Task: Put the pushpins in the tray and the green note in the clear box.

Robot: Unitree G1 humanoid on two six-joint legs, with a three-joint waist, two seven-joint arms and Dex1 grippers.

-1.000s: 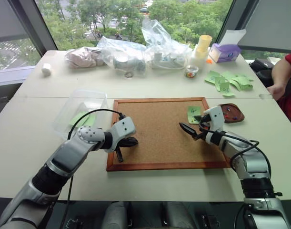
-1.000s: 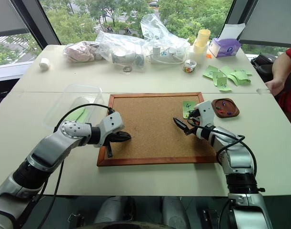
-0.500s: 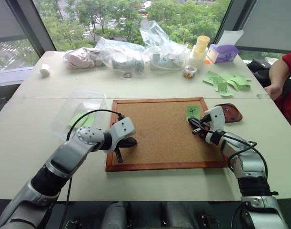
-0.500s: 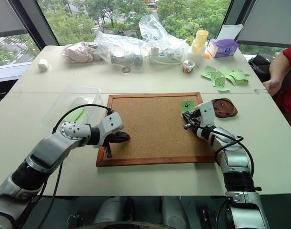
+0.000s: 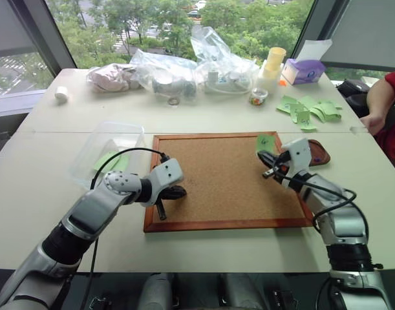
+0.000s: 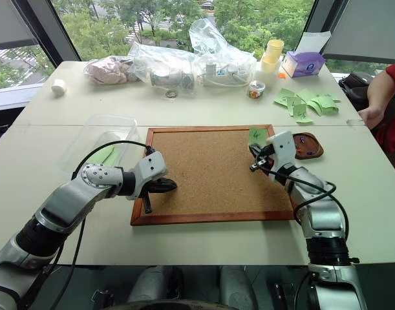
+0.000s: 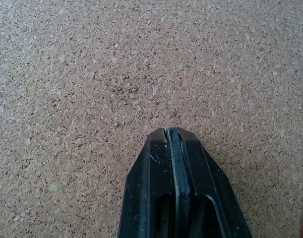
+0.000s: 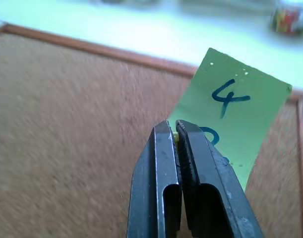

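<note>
My right gripper (image 5: 265, 157) is shut at the cork board's far right corner. A bit of yellow, a pushpin (image 8: 176, 136), shows between its fingertips. The green note (image 8: 235, 119), marked "4", hangs just beyond the tips and stands tilted off the board (image 5: 264, 141). Right behind that gripper lies the small reddish-brown tray (image 6: 309, 146) with coloured pin heads in it. The clear box (image 5: 110, 150) sits left of the board with green slips inside. My left gripper (image 5: 178, 192) rests shut on the cork near the board's left edge, holding nothing (image 7: 172, 134).
The wood-framed cork board (image 5: 216, 174) lies between my arms. At the back stand clear plastic bags (image 5: 184, 71), stacked yellow cups (image 5: 275, 64), a purple tissue box (image 5: 305, 70), a small cup of pins (image 5: 256, 98) and loose green slips (image 5: 310, 108). A person's arm (image 5: 381, 97) rests at the right edge.
My right gripper went from open to shut at the green note and then rose, and the note came up off the board with it. The left arm stayed still.
</note>
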